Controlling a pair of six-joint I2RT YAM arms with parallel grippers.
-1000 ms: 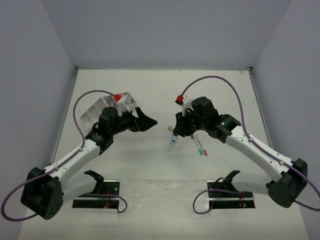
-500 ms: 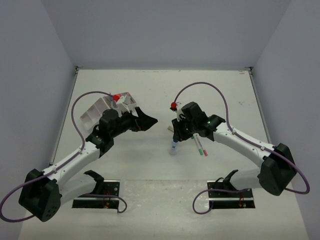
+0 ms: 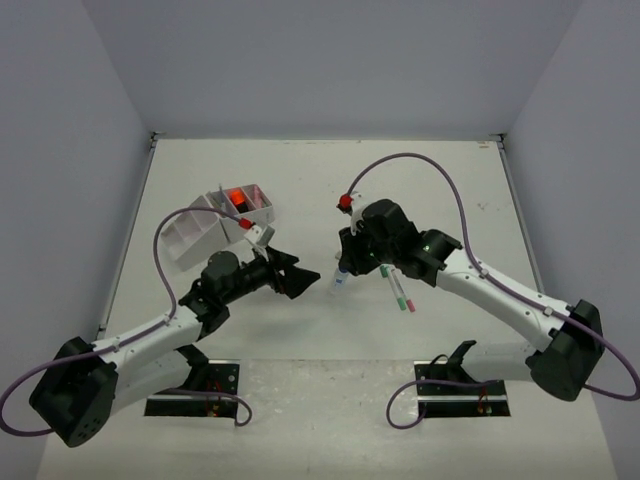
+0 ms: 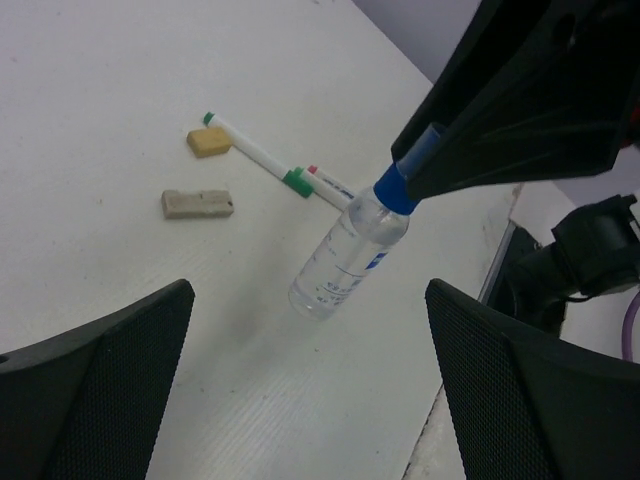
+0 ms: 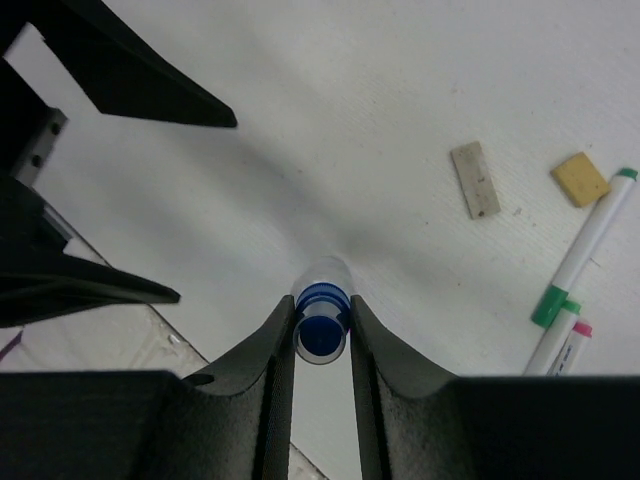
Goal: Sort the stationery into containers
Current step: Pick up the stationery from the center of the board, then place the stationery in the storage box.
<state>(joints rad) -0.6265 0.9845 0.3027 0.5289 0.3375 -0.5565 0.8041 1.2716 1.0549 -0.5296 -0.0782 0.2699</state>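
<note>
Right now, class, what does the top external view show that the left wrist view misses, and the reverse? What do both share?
Only the top external view shows the white compartmented plastic tray. Only the left wrist view shows the small yellow square piece. Both show the clear plastic bottle with a blue cap, tilted and gripped at its cap by the right gripper, and the white marker with green parts lying beside it.
</note>
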